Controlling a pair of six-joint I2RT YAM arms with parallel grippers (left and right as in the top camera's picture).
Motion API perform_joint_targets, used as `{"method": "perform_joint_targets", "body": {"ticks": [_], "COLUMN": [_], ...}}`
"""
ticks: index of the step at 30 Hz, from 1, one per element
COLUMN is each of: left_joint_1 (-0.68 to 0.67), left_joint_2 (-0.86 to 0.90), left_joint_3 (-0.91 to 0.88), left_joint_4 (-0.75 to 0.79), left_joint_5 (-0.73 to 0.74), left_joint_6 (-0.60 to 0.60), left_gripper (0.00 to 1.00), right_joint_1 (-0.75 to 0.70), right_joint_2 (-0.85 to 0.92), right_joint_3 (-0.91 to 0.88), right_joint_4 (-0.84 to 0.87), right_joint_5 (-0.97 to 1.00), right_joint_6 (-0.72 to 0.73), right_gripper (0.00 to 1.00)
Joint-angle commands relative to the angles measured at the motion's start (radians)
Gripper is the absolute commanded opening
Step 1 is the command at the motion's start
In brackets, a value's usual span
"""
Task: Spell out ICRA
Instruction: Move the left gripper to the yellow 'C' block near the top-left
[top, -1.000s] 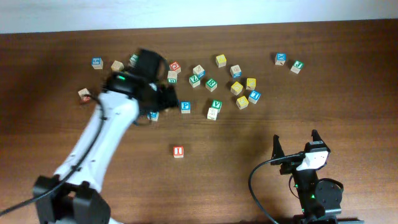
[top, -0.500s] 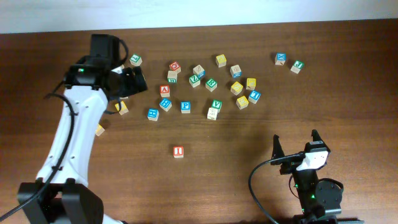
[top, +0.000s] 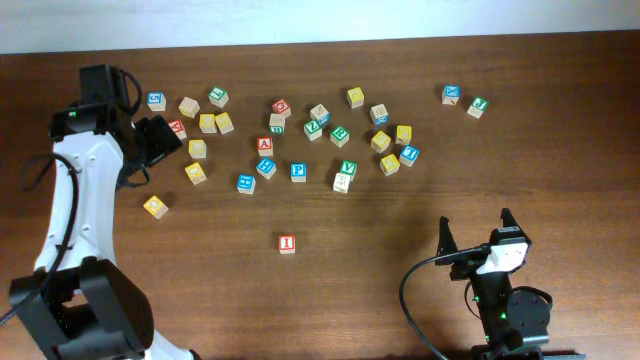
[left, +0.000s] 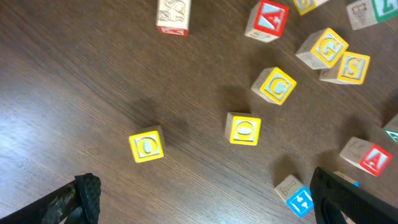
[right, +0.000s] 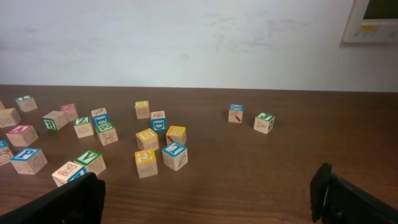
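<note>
**Claws.** Left claw (left: 208, 202): jaws spread wide, nothing between them. Right claw (right: 205, 199): also wide and empty, well away from all the cubes.

**Positions.**
- Yellow C (left: 275, 85) (reads as C, could be a G): ahead of the left claw, a little toward its right finger. It lies flat on the table (left: 93, 93) with free space on every side.
- Red A (left: 367, 157): out past the left claw's right finger, with a blue cube (left: 295, 196) near it.
- Red I (top: 287, 243): alone, well apart from both claws, roughly between them.
- Green R: several green cubes in view, letters too small to tell which.

**Handling (judgement).** Small wooden cubes: light, rigid, not fragile. The painted faces may be a bit slick. Take each from above across two opposite side faces, jaws square and centred so it doesn't twist. The A's neighbour leaves less finger room.
</note>
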Motion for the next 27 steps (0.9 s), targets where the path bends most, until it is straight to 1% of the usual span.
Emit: {"method": "perform_joint_targets", "body": {"ticks": [1,8,10,14,15,16,17,21,23,27], "left_joint_1": [0.001,-0.071,-0.104,-0.152,-0.162,-0.169,-0.17,-0.167,-0.167,-0.166], "left_joint_2": [0.039,0.159,0.192,0.228,0.231,0.237,0.244,0.276,0.276,0.276], "left_joint_3": [0.006,0.006,0.006,0.005,0.005,0.005,0.005,0.005,0.006,0.008], "left_joint_4": [0.013,0.017,0.038,0.073,0.084,0.095,0.105,0.151,0.216,0.312], "left_joint_5": [0.173,0.164,0.127,0.025,0.0,-0.01,-0.011,-0.038,-0.079,-0.079], "left_joint_6": [-0.012,-0.012,-0.012,-0.013,-0.013,-0.013,-0.013,-0.013,-0.012,-0.012], "left_gripper": [0.99,1.0,0.92,0.89,0.85,0.84,0.79,0.8,0.81,0.82], "right_joint_1": [-0.006,-0.006,-0.006,-0.006,-0.006,-0.006,-0.006,-0.006,-0.006,-0.006], "right_joint_2": [-0.007,-0.007,-0.007,-0.007,-0.007,-0.007,-0.007,-0.007,-0.007,-0.007], "right_joint_3": [-0.005,-0.005,-0.005,-0.005,-0.005,-0.005,-0.005,-0.005,-0.005,-0.005], "right_joint_4": [-0.005,-0.005,-0.005,-0.005,-0.005,-0.005,-0.005,-0.005,-0.005,-0.005], "right_joint_5": [0.005,0.005,0.005,0.005,0.005,0.005,0.005,0.005,0.005,0.005], "right_joint_6": [0.008,0.008,0.008,0.008,0.008,0.008,0.008,0.008,0.008,0.008], "right_gripper": [0.98,0.98,0.98,0.98,0.98,0.98,0.98,0.98,0.98,0.98]}}
